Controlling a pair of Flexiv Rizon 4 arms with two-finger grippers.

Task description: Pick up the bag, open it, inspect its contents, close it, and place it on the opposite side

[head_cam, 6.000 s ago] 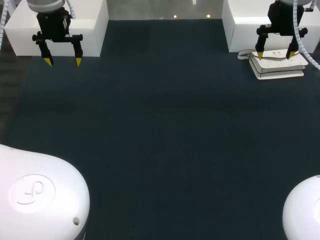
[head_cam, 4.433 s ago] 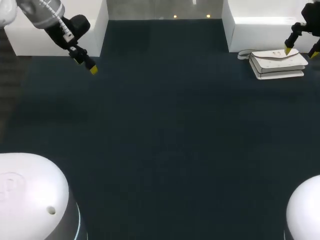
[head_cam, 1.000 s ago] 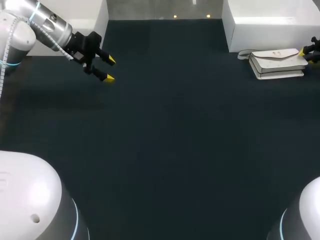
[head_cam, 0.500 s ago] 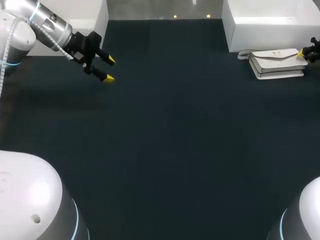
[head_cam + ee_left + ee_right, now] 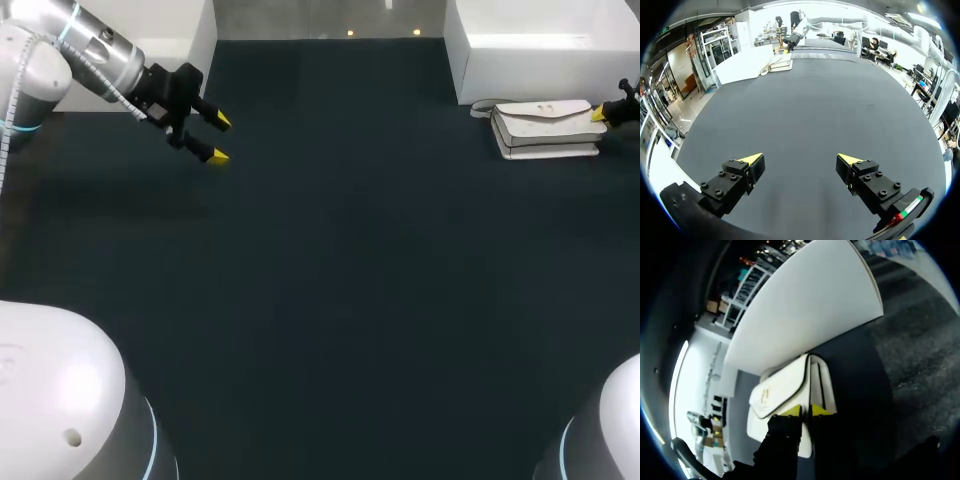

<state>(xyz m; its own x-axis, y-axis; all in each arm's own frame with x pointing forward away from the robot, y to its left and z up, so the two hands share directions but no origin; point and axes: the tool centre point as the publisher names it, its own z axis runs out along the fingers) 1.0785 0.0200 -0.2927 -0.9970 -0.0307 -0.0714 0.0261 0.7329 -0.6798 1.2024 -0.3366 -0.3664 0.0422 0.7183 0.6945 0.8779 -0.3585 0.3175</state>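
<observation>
The white flap bag (image 5: pixel 545 128) lies flat at the table's back right, against a white block; its strap (image 5: pixel 481 107) curls out at its left end. My right gripper (image 5: pixel 600 114) is at the bag's right end. In the right wrist view its yellow tips stand almost together on a thin edge of the bag (image 5: pixel 782 390), so the right gripper (image 5: pixel 806 411) is shut on it. My left gripper (image 5: pixel 215 139) hangs open over the back left of the table, nothing between its fingers. From the left wrist view the bag (image 5: pixel 781 63) is far ahead of the open left gripper (image 5: pixel 800 160).
A white block (image 5: pixel 530 58) stands at the back right, right behind the bag. Another white block (image 5: pixel 185 45) stands at the back left, behind my left arm. The dark mat (image 5: pixel 340 280) covers the table.
My right gripper's fingers have closed together at the bag's right end, and the bag has slid a little to the left. The left arm has moved inward and down, then kept still.
</observation>
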